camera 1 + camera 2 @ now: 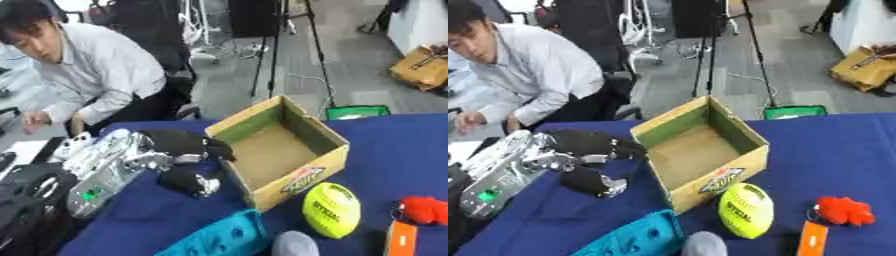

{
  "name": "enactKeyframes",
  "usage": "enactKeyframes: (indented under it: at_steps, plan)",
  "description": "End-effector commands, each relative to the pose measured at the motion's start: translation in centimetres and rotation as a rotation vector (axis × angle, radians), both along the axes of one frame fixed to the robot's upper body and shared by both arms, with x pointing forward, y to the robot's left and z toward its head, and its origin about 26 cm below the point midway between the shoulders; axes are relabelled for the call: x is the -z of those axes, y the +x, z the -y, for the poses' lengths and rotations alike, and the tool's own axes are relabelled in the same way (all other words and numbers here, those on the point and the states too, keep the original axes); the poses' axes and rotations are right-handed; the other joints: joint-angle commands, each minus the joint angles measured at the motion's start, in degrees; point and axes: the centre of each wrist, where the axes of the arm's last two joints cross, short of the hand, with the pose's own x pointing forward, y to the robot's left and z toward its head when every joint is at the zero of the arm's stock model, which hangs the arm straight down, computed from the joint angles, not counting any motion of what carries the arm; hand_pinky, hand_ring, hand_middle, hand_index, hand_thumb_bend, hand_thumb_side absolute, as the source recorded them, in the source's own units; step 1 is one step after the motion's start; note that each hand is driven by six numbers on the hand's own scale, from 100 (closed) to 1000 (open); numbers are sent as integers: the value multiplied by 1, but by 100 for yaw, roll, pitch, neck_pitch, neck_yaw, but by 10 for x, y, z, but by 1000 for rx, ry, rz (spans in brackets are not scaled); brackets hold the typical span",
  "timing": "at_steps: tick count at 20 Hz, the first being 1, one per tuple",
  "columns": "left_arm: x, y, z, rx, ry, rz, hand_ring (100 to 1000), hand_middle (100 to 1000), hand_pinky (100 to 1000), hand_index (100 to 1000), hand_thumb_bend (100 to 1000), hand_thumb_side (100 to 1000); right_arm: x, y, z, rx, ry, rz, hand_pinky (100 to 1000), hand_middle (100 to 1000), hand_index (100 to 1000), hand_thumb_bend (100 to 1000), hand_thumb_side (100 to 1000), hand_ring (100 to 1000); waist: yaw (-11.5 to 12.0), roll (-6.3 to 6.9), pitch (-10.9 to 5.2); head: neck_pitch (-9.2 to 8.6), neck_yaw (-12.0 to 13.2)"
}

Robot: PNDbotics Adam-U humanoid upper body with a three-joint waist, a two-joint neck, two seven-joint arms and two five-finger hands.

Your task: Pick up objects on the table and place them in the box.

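Note:
An open cardboard box (297, 181) stands on the blue table, and its inside looks empty. My left hand (186, 161) hovers just left of the box; its fingers reach toward the box wall, spread from the thumb, with nothing between them. In front of the box lies a yellow-green softball (332, 209). To its right are a red plush thing (425, 210) and a flat orange item (402, 239). Along the near edge lie a teal plastic object (220, 237) and a grey rounded thing (295, 245). My right hand shows in no view.
Black equipment (26, 197) fills the lower left corner beside my silver forearm (105, 167). Behind the table, a green item (357, 112) sits on the floor near tripod legs (267, 60). Bare blue cloth (394, 150) extends to the right of the box.

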Motion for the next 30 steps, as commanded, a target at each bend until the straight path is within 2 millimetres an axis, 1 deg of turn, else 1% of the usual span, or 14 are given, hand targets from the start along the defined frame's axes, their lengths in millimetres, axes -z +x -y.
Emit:
enactKeyframes:
  at_steps: [1,6,9,12,13,14,15,16,17,24,25,26,28,30]
  plan:
    - [-10,-1,-12,-39,57,-46,1000,993,974,1000,100,1000,-10,-1,0,6,-37,18,842,797,787,100,884,823,12,-19,-119,94,37]
    - [2,6,-16,-89,50,-141,1000,980,969,1000,119,1000,-10,-1,0,4,-34,18,842,798,788,100,883,823,8,18,-131,219,157]
    - [10,12,-15,-111,41,-186,1000,982,966,1000,181,1000,-11,0,-1,-1,-31,19,843,798,789,100,880,824,5,35,-141,419,259]
    - [17,19,-11,-118,39,-217,1000,985,967,1000,213,1000,-10,1,-2,-4,-30,19,843,798,788,100,880,824,1,40,-145,521,331]
    - [19,21,-10,-119,42,-224,1000,989,970,1000,303,1000,-10,1,-2,-5,-30,19,842,798,788,100,881,824,-4,42,-143,526,351]
    - [21,23,-8,-120,47,-230,1000,990,971,1000,318,1000,-10,1,-2,-5,-29,19,842,798,788,100,881,824,-7,44,-142,527,364]
    - [23,25,-7,-118,55,-235,1000,993,975,1000,398,1000,-10,1,-2,-6,-29,19,842,798,787,100,882,824,-9,47,-138,522,379]
    - [25,27,-6,-117,62,-239,1000,993,975,1000,398,1000,-10,1,-3,-6,-29,19,842,798,787,100,882,824,-9,48,-136,518,387]
    - [28,28,-3,-104,75,-240,1000,1000,977,1000,502,1000,-10,1,-3,-7,-29,20,842,798,788,100,881,824,-16,55,-130,505,406]
    - [39,38,0,-41,135,-233,1000,1000,982,1000,522,1000,-10,2,-4,-7,-25,21,842,799,788,100,879,825,-9,95,-103,453,383]
    - [40,38,1,-37,132,-235,1000,1000,992,1000,487,1000,-10,2,-4,-8,-24,21,842,799,789,100,879,826,-5,105,-101,459,370]
    - [40,38,2,-34,124,-237,1000,1000,992,1000,487,1000,-10,2,-4,-7,-23,21,842,799,789,100,879,826,0,120,-99,462,346]
    - [40,36,6,-26,99,-236,1000,1000,1000,1000,442,1000,-9,2,-5,-5,-20,20,842,800,790,100,877,826,18,145,-97,471,291]
    - [38,33,9,-20,81,-229,1000,1000,1000,1000,441,1000,-8,2,-5,-3,-18,19,842,800,790,100,877,826,32,159,-98,480,255]
